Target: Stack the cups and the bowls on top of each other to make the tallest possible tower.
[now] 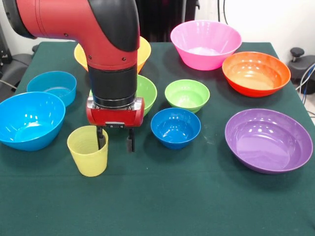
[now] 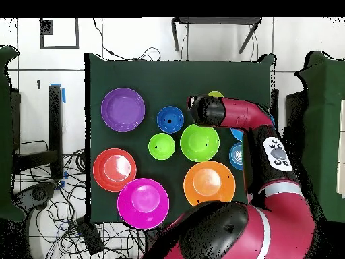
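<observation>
The pale yellow ribbed cup (image 1: 88, 158) stands upright on the green table at the front left; its rim peeks out past the arm in the overhead view (image 2: 215, 94). My gripper (image 1: 115, 141) is open and hangs low beside the cup. One finger (image 1: 101, 138) is inside the cup's mouth and the other is outside its right wall. The bowls stand singly: large blue (image 1: 29, 120), light blue (image 1: 52, 86), lime green (image 1: 146, 91), small green (image 1: 187, 94), small blue (image 1: 175, 127), pink (image 1: 205, 43), orange (image 1: 256, 73), purple (image 1: 268, 139). No tower stands.
A yellow-orange bowl (image 1: 142, 51) sits behind the arm at the back. In the overhead view the arm (image 2: 229, 111) covers the gripper and partly hides the blue bowls (image 2: 236, 156). The table's green cloth (image 1: 162, 201) runs to the front edge.
</observation>
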{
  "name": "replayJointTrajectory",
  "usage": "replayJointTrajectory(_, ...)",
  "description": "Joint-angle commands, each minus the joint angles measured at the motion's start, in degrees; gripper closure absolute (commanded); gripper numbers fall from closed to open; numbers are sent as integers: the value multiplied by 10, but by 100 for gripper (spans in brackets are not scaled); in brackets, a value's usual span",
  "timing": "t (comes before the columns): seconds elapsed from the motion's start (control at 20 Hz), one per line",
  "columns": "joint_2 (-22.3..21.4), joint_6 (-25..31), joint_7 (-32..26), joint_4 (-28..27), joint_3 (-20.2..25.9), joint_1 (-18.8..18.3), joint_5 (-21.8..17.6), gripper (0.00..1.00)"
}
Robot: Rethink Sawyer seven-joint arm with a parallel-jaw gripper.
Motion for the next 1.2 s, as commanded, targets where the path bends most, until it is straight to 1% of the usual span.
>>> replayJointTrajectory(0.05, 20, -18, -90, 39, 41, -3, -68, 0)
replayJointTrajectory(0.25, 13, -25, -86, 41, 33, -4, -82, 0)
replayJointTrajectory(0.4, 17, -30, -82, 38, 33, -11, -90, 0)
replayJointTrajectory(0.6, 17, -64, -34, 30, 14, -3, -101, 0)
replayJointTrajectory(0.75, 11, -81, 0, 32, 1, -1, -96, 0)
replayJointTrajectory(0.95, 2, -78, -15, 30, 7, -7, -96, 0)
replayJointTrajectory(1.2, -9, -57, -33, 24, 14, -13, -87, 0)
